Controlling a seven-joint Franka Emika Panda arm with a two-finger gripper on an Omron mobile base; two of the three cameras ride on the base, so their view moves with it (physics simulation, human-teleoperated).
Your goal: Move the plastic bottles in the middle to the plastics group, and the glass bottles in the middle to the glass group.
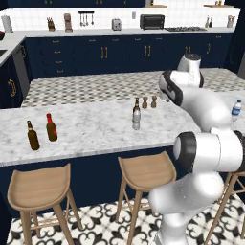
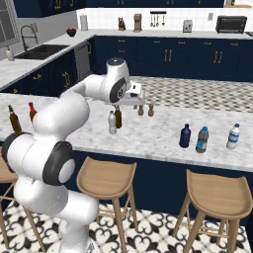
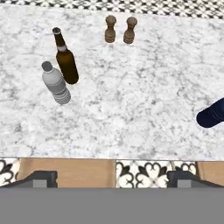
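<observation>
On the marble island counter (image 2: 148, 138) the tall clear greyish bottle (image 3: 56, 83) stands upright, with the slim dark brown beer bottle (image 3: 65, 59) close behind it. They also show mid-counter, as clear bottle (image 1: 136, 118) and brown bottle (image 2: 118, 116). The rounded navy bottle (image 2: 185, 136) stands beside the plastics group: a dark bottle with blue cap (image 2: 202, 140) and a clear one with blue cap (image 2: 232, 137). The glass group, a brown bottle (image 1: 32, 136) and a red-capped bottle (image 1: 51, 127), is at the left end. My gripper (image 3: 113, 178) hovers open and empty above the counter's near edge.
Two small wooden shakers (image 3: 110, 29) (image 3: 129, 30) stand behind the middle bottles. Wooden stools (image 1: 146, 172) (image 2: 220, 195) line the island's near side. Bare marble lies between the middle bottles and the navy bottle (image 3: 212, 114).
</observation>
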